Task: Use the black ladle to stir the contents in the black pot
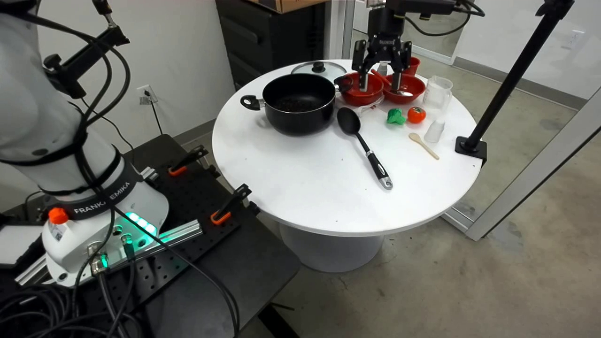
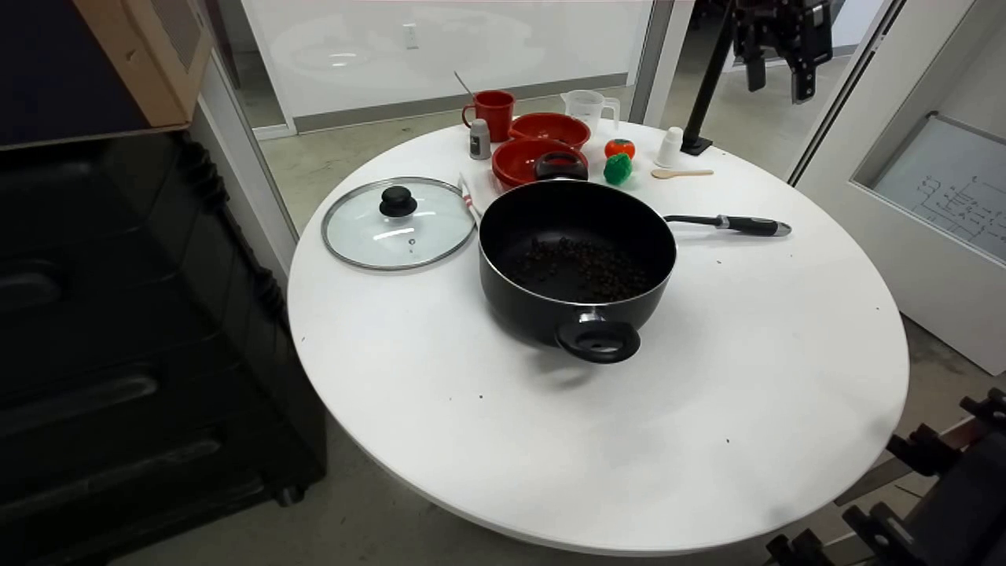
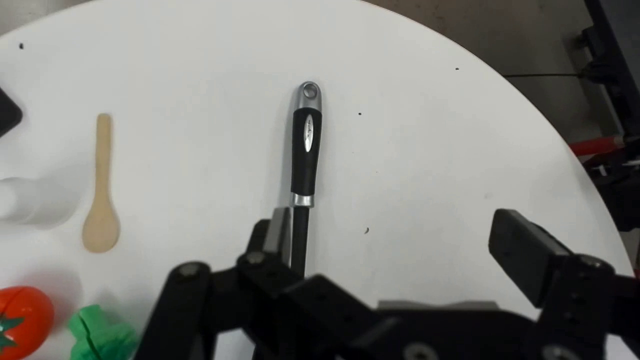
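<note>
The black ladle lies flat on the white table, its bowl beside the pot and its grip end pointing away from it. My gripper hangs well above the tabletop, open and holding nothing. From the wrist, the ladle's handle runs just inside the left finger; its bowl is hidden by the gripper's body. The wide black pot stands upright and uncovered, with small dark pieces on its bottom. An exterior view also catches the gripper at its upper right.
Behind the pot are a glass lid, two red bowls, a red mug and a clear measuring cup. A tomato, green piece, wooden spoon and black post stand beyond the ladle.
</note>
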Tool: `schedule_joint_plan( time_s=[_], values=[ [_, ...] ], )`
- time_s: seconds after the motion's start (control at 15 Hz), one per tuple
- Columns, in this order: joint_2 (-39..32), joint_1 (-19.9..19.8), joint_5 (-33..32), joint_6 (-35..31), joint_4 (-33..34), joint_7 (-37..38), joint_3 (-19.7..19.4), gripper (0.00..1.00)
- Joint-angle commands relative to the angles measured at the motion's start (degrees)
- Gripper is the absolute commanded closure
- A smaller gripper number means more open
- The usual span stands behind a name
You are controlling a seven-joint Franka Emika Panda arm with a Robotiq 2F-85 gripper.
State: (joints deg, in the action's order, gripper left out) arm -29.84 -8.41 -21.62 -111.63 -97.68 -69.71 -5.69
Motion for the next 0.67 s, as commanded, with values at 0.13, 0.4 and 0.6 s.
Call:
schedule_joint_plan(
  time_s=[0.13,0.4,0.6],
  values=[
    [-0.36,-0.69,-0.25,0.27,0.27,0.18,0.67,0.00],
    [1.43,0.56,-1.41,-5.64,-3.77,3.64,1.10,0.00],
    [-0.50,1.48,-3.59,-7.72,-3.62,4.22,0.92,0.00]
  ],
)
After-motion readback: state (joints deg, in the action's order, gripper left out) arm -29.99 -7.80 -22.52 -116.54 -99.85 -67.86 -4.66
